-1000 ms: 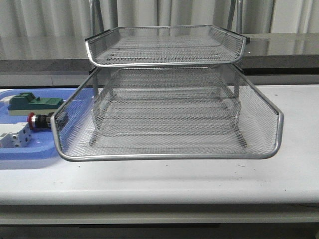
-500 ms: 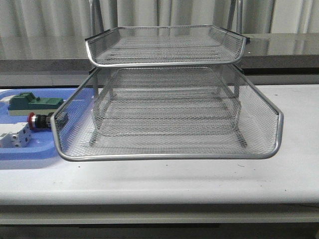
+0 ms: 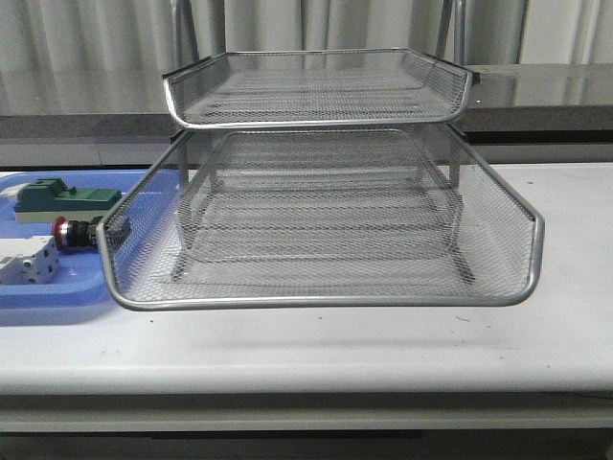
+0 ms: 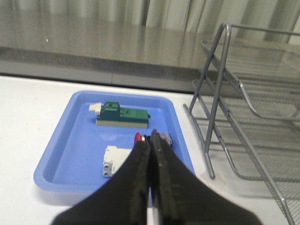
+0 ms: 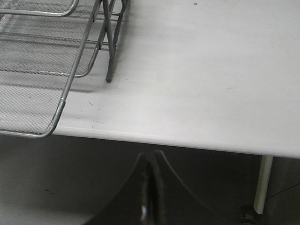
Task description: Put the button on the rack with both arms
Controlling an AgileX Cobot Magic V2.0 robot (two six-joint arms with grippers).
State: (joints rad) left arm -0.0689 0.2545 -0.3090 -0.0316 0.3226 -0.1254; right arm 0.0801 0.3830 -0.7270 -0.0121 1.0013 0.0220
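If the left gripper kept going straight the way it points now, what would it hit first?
Probably the ledge or curtain behind the table: the shut left gripper points almost level, over the button and tray, though depth is unclear.

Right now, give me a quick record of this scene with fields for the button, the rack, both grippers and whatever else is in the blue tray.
button: lying on its side in the blue tray, red cap pointing away from the rack
rack: on the white table, beside the tray, a lower tray pulled forward, nothing seen in it
left gripper: shut, empty, above the tray
right gripper: shut, empty, off the table's front edge
other items: green-topped block, white-grey block
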